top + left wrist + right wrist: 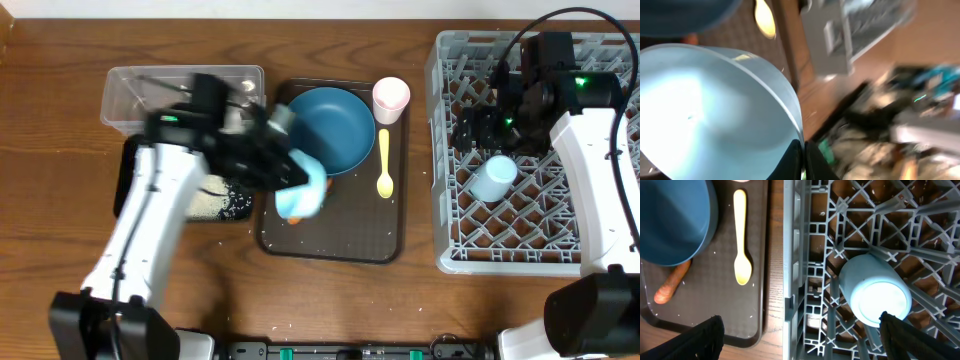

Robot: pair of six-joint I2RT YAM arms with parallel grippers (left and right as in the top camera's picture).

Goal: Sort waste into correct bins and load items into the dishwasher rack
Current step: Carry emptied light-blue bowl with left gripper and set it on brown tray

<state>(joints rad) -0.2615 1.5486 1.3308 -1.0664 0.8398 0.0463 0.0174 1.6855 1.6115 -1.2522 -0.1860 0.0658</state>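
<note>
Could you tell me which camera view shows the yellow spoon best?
The right wrist view: the spoon lies whole and sharp on the brown tray. Overhead shows it small; the left wrist only a blurred end.

The overhead camera is looking straight down from far above, taking in the whole tray [340, 240], the rack [452, 150] beside it and the table [60, 200] around. The right wrist camera is also facing down, but much nearer, hanging over the tray's edge next to the rack, so both are showing side by side. The left wrist camera is sitting very close to the bowl [715, 110] above the tray, tilted and blurred, facing across toward the rack. All three views are sharing the spoon [384, 165] on the tray.
</note>
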